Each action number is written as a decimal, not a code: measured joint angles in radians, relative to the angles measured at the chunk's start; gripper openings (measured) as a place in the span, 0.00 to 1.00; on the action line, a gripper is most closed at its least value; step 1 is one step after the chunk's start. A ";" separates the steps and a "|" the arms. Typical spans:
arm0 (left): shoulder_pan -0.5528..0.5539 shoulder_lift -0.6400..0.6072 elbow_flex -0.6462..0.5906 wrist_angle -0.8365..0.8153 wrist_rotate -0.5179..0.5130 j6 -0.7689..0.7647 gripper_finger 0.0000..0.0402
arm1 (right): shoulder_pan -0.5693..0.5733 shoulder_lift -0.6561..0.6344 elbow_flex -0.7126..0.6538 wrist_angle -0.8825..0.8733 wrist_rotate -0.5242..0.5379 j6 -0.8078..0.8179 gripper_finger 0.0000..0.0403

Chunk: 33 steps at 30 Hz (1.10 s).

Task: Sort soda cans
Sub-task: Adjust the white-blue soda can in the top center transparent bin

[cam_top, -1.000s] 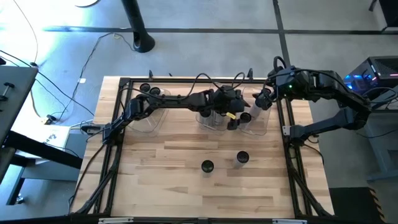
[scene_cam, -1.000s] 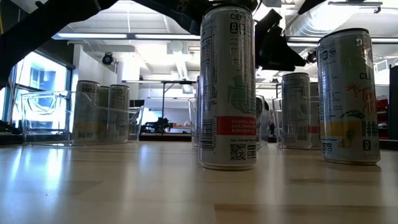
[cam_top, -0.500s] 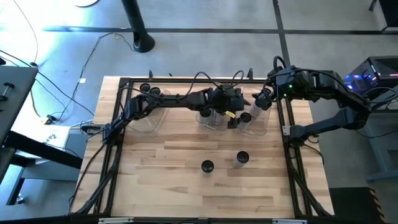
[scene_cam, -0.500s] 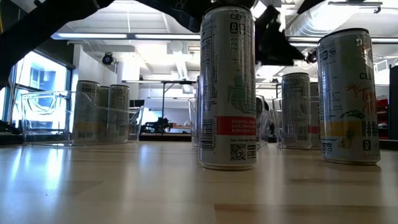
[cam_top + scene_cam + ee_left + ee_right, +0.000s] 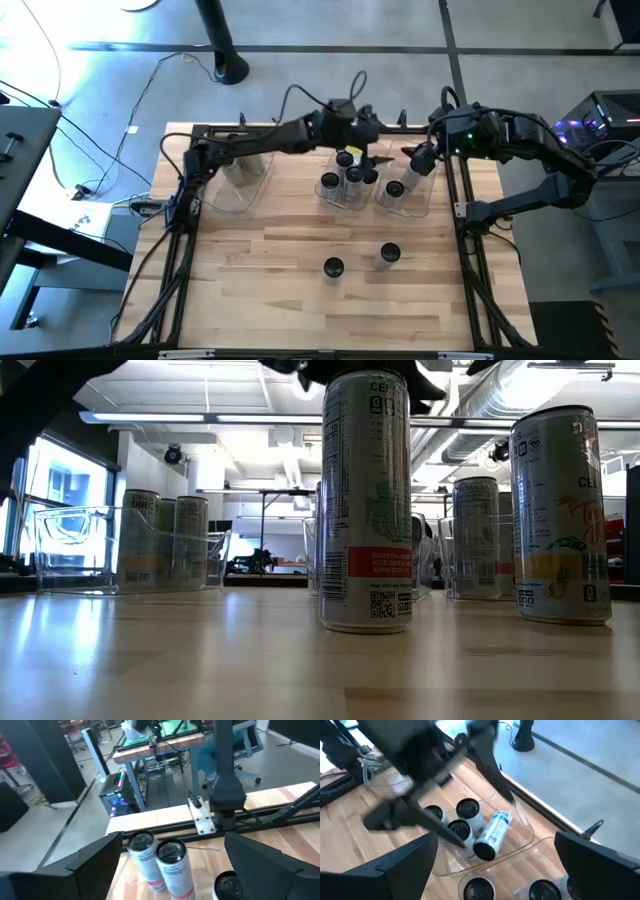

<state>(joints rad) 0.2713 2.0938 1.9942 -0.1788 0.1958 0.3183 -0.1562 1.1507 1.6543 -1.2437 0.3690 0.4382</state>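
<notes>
Silvery cylindrical soda cans (image 5: 346, 176) — clustered inside clear plastic bin (image 5: 338, 199).

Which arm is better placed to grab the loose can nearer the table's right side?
Probably the right: its gripper hangs over the right bin, closer to that can, jaws open. The left gripper is over the middle bin.

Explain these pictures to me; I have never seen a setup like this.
Two dark robot arms work at a wooden table. One picture looks straight down, one looks level across the tabletop, and two come from cameras on the arms' wrists. Soda cans stand in clear plastic bins at the back; two loose cans stand nearer the front. The left gripper hovers over the middle bin, the right gripper by the right-hand bin. Both are open and hold nothing.
</notes>
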 joint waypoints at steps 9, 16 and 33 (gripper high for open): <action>0.051 -0.168 0.000 -0.185 -0.076 -0.014 0.86 | 0.000 -0.001 0.000 0.028 0.059 -0.092 0.98; 0.103 -0.261 0.000 -0.333 -0.054 -0.158 0.86 | 0.000 -0.001 0.000 0.037 0.083 -0.151 0.98; -0.020 -0.462 -0.043 -0.453 -0.332 -0.241 0.86 | 0.000 -0.001 0.000 0.037 -0.015 -0.281 0.98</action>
<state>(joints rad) 0.2517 1.6322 1.9514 -0.6316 -0.1365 0.0778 -0.1562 1.1500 1.6543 -1.2068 0.3543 0.1573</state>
